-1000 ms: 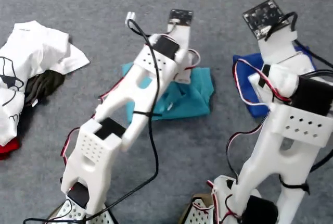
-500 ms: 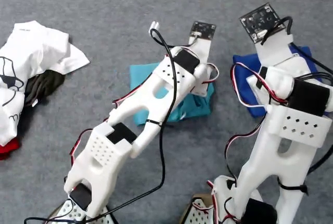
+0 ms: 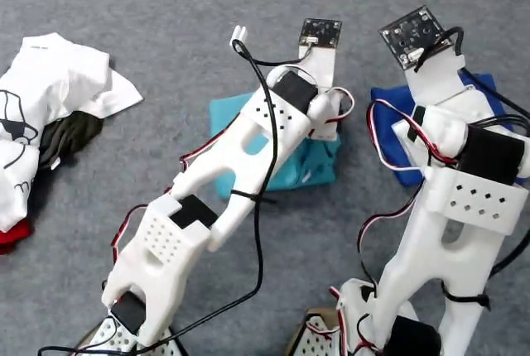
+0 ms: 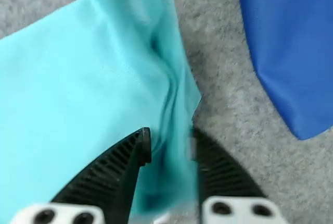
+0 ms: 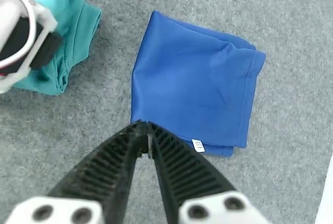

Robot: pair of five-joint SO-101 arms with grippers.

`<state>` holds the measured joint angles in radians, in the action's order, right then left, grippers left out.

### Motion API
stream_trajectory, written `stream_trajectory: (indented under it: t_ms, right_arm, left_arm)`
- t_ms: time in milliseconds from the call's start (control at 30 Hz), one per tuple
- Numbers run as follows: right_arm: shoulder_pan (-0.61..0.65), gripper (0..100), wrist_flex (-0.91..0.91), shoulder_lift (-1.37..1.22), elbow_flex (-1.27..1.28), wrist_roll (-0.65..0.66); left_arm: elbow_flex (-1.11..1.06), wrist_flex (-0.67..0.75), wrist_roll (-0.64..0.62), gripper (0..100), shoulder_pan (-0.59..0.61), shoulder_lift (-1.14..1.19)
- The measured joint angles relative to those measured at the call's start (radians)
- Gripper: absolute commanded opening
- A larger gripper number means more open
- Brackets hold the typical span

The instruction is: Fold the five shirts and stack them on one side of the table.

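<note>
A teal shirt [image 3: 286, 170] lies partly folded at the table's middle. My left gripper [image 4: 169, 140] is opening around a bunched edge of the teal shirt [image 4: 78, 104], at the side of it that faces the blue one. In the high view the left gripper [image 3: 327, 128] sits over that right edge. A folded blue shirt [image 5: 195, 88] lies flat at the right, also seen as the blue shirt [image 3: 389, 116] partly under the right arm [image 3: 464, 165]. My right gripper [image 5: 145, 136] is shut and holds nothing, hovering over the grey table beside the blue shirt's edge.
A crumpled white shirt [image 3: 50, 99] lies at the far left with a black shirt [image 3: 70, 137] beside it and a red one [image 3: 8, 236] at the table edge. Bare grey table [image 3: 166, 41] stretches across the back and between the piles.
My left arm has swung right, carrying the teal cloth over itself toward the blue shirt. The right arm has hardly moved.
</note>
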<state>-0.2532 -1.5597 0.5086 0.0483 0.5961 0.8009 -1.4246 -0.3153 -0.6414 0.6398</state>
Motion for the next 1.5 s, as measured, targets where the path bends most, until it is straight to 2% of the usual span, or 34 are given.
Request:
stream_trajectory:
  t_ms: [167, 233, 367, 500, 600, 667, 800, 1133, 1300, 1500]
  right_arm:
    - [0.000, 0.2, 0.000, 0.000, 0.000, 0.000]
    - [0.000, 0.2, 0.000, -0.002, 0.006, 0.000]
    - [0.035, 0.2, 0.012, -0.091, 0.011, 0.000]
    - [0.138, 0.2, 0.023, -0.285, 0.011, -0.026]
    - [0.241, 0.2, 0.025, -0.439, 0.000, -0.075]
    - [0.315, 0.2, 0.026, -0.529, -0.015, -0.107]
    - [0.404, 0.2, 0.028, -0.703, -0.034, -0.161]
    - [0.333, 0.2, 0.069, -0.965, -0.034, -0.176]
    - [0.321, 0.2, 0.097, -0.973, -0.048, -0.158]
    - [0.318, 0.2, 0.021, -0.809, -0.081, -0.158]
  left_arm:
    - [0.031, -0.106, -0.003, 23, -0.008, 0.000]
    - [0.095, -0.176, -0.003, 18, 0.025, 0.000]
    - [0.245, -0.295, -0.003, 1, 0.181, -0.002]
    - [0.256, -0.319, 0.008, 2, 0.361, -0.003]
    - [0.212, -0.322, 0.023, 2, 0.414, 0.008]
    - [0.187, -0.311, 0.026, 2, 0.419, 0.046]
    - [0.169, -0.203, 0.029, 2, 0.411, 0.158]
    - [0.164, 0.035, 0.029, 2, 0.384, 0.385]
    - [0.253, -0.009, 0.029, 2, 0.382, 0.414]
    - [0.443, -0.178, 0.098, 2, 0.382, 0.419]
